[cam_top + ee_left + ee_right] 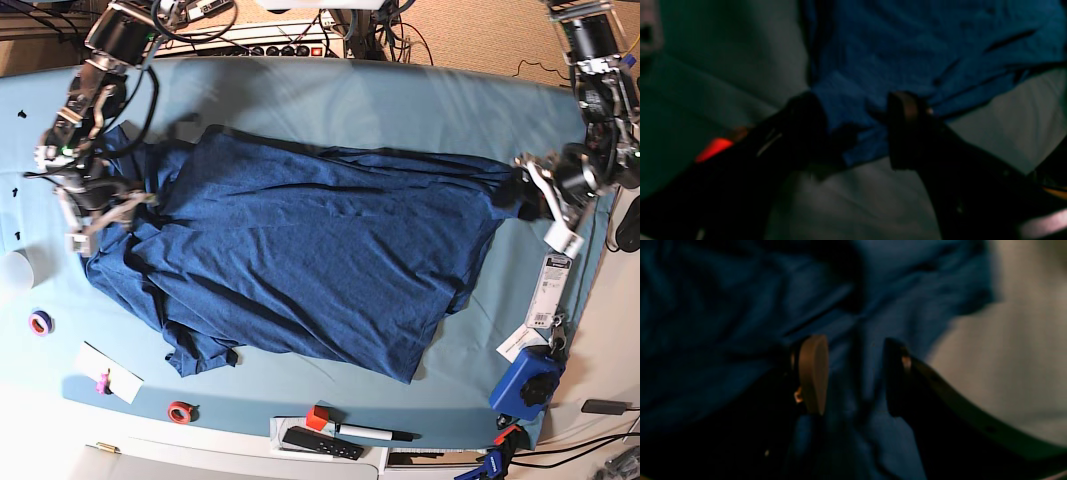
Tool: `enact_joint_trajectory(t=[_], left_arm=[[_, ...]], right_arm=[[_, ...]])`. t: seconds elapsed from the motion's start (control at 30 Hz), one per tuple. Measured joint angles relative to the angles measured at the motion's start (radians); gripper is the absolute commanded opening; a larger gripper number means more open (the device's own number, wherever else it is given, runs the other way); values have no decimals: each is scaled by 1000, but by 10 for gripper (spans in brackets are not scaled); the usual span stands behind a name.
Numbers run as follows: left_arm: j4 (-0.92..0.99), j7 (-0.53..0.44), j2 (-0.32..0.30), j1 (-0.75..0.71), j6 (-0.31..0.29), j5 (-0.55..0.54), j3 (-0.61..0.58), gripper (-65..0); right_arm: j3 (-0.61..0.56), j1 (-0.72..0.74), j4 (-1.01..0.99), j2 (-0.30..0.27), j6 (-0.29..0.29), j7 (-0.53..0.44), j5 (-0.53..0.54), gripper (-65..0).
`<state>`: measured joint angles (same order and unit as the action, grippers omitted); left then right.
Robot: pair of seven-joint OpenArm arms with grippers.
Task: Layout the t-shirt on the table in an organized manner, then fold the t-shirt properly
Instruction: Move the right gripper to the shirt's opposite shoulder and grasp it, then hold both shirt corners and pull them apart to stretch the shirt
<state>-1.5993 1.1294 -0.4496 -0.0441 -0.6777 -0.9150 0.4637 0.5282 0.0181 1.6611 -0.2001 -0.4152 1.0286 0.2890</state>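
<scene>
The t-shirt (pixel 310 260) lies spread across the middle of the table (pixel 400 100), its length running left to right in the base view. The right gripper (pixel 110 210) sits at its left end, the left gripper (pixel 527 195) at its right end, both open above the cloth.

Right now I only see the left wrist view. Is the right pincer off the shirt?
Observer: Yes. The right pincer is open, with nothing between its pads.
Operator: Is the shirt flat?
Observer: It is mostly spread across the table, but bunched by the right pincer.
Operator: Anything near it?
Observer: A red tape roll lies by the table's front edge, apart from the shirt.
</scene>
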Motion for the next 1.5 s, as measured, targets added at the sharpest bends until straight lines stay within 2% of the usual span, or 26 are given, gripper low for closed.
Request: enact_joint_trajectory(t=[0.07, 0.17, 0.33, 0.43, 0.5, 0.7, 0.83, 1.1, 1.3, 1.33, 1.43, 1.5], left_arm=[[0, -5, -32, 18, 11, -24, 22, -305], [0, -6, -68, 67, 11, -45, 79, -305], [-2, -7, -120, 109, 11, -63, 158, -305], [-2, 2, -134, 108, 11, -66, 162, -305], [-2, 6, -132, 108, 11, -66, 161, -305], [-2, 14, -133, 108, 10, -70, 161, -305], [-2, 14, -133, 108, 11, -70, 161, -305], [-2, 21, -133, 108, 11, -70, 161, -305], [-2, 23, -133, 108, 11, -70, 161, -305], [-2, 24, -133, 108, 10, -70, 161, -305], [-2, 25, -133, 108, 11, -70, 161, -305], [-2, 25, -133, 108, 11, -70, 161, -305]], right_arm=[[66, 2, 2, -7, 4, -5, 26, -383], [192, 2, 2, -8, -8, 19, 141, -384], [411, 2, 3, -4, -87, 185, 462, -384], [555, 5, 5, 23, -132, 292, 615, -384], [619, -28, 5, 40, -149, 315, 704, -384], [740, -186, 5, 128, -202, 313, 776, -384], [783, -215, 4, 187, -214, 289, 818, -383], [690, -129, -16, 187, -211, 251, 763, -383], [635, -78, -207, 187, -224, 247, 757, -381], [636, -74, -227, 187, -248, 240, 766, -361], [637, -73, -248, 167, -259, 254, 782, -297], [636, -73, -249, 142, -259, 285, 776, -295]])
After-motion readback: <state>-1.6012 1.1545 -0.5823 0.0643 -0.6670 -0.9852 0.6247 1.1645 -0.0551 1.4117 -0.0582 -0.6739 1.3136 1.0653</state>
